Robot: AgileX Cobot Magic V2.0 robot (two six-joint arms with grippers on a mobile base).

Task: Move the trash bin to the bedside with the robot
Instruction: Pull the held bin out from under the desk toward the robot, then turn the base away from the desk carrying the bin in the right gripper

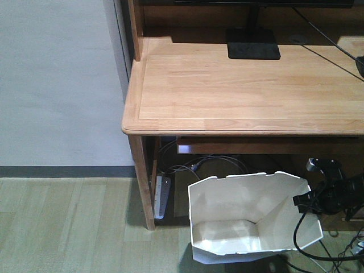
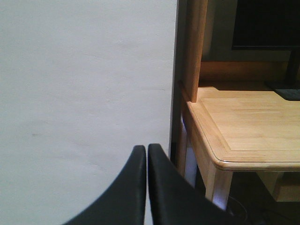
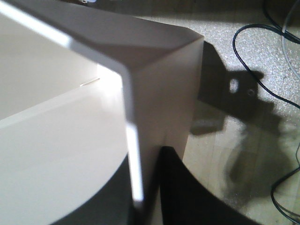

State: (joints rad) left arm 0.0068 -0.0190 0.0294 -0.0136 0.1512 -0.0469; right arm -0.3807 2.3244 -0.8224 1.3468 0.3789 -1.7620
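One bin wall (image 3: 164,93) within right claw (image 3: 144,158)

White trash bin (image 1: 239,199), rim in right gripper (image 1: 299,202)

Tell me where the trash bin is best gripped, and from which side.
The thin wall at the rim of the trash bin, on its right side, coming from above: one jaw inside, one outside. The body is too wide to span; the right gripper straddles that wall.
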